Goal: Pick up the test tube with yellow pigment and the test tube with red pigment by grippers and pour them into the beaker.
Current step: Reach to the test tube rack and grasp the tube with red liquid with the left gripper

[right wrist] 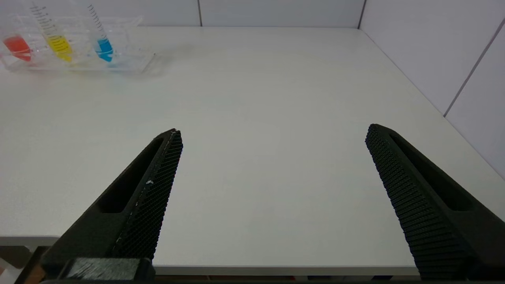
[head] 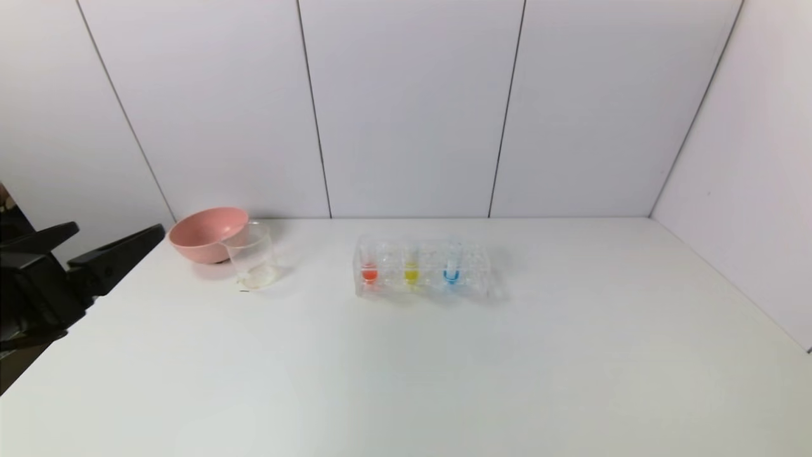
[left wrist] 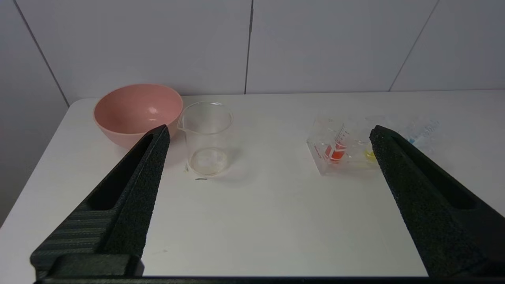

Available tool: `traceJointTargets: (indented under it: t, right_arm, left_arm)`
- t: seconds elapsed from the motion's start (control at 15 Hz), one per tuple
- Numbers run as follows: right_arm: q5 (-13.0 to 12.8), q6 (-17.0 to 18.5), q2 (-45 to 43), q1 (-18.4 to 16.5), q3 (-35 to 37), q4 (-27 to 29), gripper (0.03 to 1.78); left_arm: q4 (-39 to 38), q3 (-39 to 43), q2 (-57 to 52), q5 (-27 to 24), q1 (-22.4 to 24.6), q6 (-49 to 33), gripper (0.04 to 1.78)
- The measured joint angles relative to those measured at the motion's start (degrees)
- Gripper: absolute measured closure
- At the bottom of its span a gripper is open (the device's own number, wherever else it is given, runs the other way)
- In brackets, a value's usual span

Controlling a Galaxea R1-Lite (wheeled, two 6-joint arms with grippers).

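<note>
White table (head: 406, 381) fills the lower half of the head view, with nothing on its near part. At the left edge of that frame, about mid-height, the left gripper (head: 117, 236) hangs off the table's side with its jaws spread wide and nothing between them. The right gripper (right wrist: 272, 132) does not appear in the head view; its own wrist view shows it low at the near table edge, jaws likewise wide and empty.

Both target tubes stand upright in a clear rack (head: 425, 273) just left of centre in the head view. The red tube (head: 368, 270) sits at the rack's left end, the yellow tube (head: 411, 270) next to it on the right, and a blue tube (head: 451, 270) further right. Their long axes run up and down, tilting slightly in the wrist views.

The beaker (head: 252, 255) stands at centre left, touching or just in front of a pink bowl (head: 206, 231), between the left gripper and the rack.

Judging by this layout, the left gripper is nearer the beaker and the red tube, well apart from both.
</note>
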Motion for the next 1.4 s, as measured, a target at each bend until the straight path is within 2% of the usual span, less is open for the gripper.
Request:
traceJointTargets:
  t: [0.47, 0.67, 1.07, 1.4]
  right_arm:
    - [0.02, 0.0, 0.0, 0.0, 0.0, -0.01, 0.11]
    - [0.0, 0.0, 0.0, 0.0, 0.0, -0.01, 0.11]
    - [0.0, 0.0, 0.0, 0.0, 0.0, -0.01, 0.11]
    - [0.0, 0.0, 0.0, 0.0, 0.0, 0.0, 0.11]
  left_arm:
    - [-23.26, -1.24, 23.1, 15.29, -15.65, -0.07, 0.05]
    - [-28.77, -2.58, 30.51, 20.21, -20.15, 0.04, 0.05]
    - [-34.17, -6.28, 41.13, 23.17, -23.6, 0.17, 0.05]
    - [-34.97, -10.97, 47.6, 26.22, -25.16, -0.05, 0.05]
